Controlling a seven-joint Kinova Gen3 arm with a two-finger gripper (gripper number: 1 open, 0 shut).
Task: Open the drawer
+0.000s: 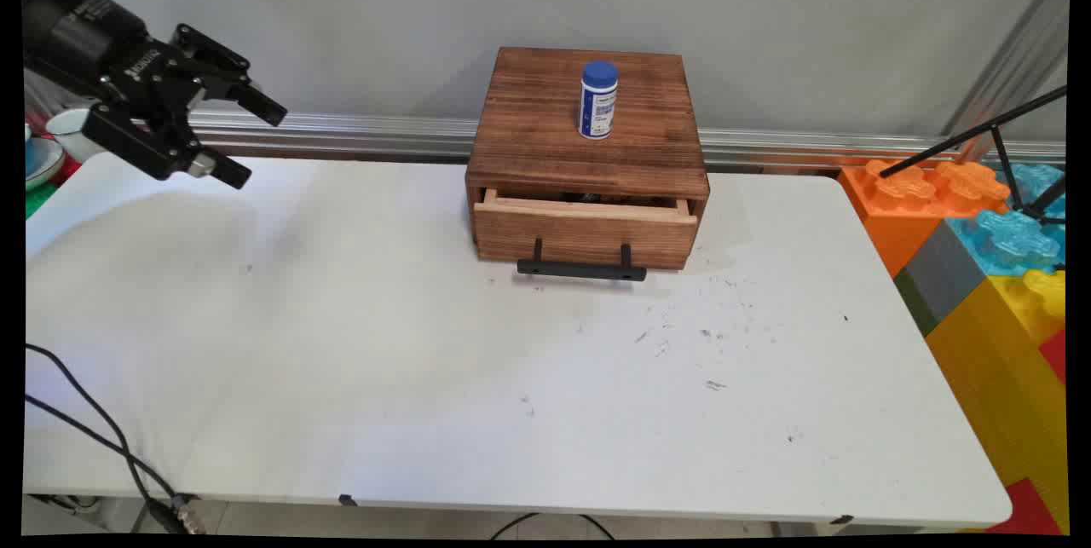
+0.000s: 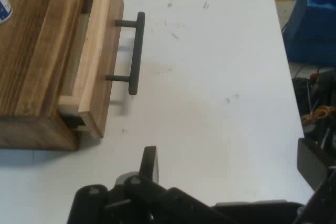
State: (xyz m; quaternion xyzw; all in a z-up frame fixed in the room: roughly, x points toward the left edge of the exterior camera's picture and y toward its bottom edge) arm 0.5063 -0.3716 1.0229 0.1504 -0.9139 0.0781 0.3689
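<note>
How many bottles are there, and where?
1. A white bottle with a blue cap stands upright on top of the wooden drawer box. The drawer is slightly open, so something may be hidden inside.

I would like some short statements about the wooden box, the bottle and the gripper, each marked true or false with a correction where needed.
1. The blue-capped bottle stands upright on top of the wooden box. True.
2. The drawer is fully shut. False: it is pulled out slightly.
3. The gripper holds the drawer's black handle. False: it hangs open, far to the box's left, holding nothing.
4. The handle is a black bar on two posts. True.
5. The bottle lies inside the drawer. False: it is on the box's top.
</note>
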